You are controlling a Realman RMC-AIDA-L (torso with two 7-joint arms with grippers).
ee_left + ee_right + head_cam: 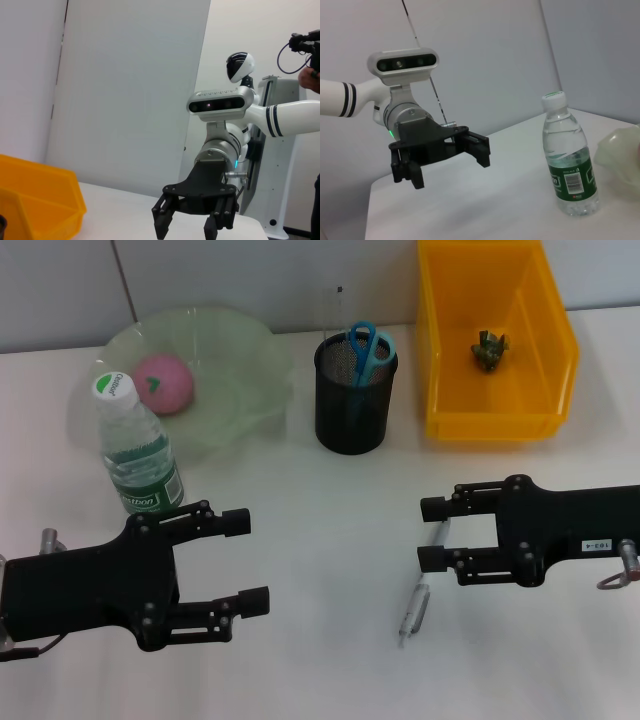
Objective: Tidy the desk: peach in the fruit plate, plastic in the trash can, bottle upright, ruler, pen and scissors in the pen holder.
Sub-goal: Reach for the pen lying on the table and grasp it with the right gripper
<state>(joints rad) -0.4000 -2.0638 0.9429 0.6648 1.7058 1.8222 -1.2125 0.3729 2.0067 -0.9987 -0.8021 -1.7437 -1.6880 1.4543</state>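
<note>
The pink peach (163, 383) lies in the pale green fruit plate (240, 370) at the back left. In front of the plate the water bottle (139, 444) stands upright. The black mesh pen holder (350, 400) holds blue-handled scissors (366, 346) and a thin clear strip that looks like the ruler (339, 315). Crumpled plastic (489, 350) sits in the yellow trash can (455, 390). A silver pen (414, 607) lies on the table, partly under my right gripper (421, 533), which hovers open well above it. My left gripper (258, 560) is open at the front left, holding nothing.
The left wrist view shows my right gripper (185, 232) and a corner of the yellow bin (45, 200). The right wrist view shows my left gripper (450, 167), the bottle (568, 160) and the plate's edge (620, 150). The white tabletop (330, 540) lies between the arms.
</note>
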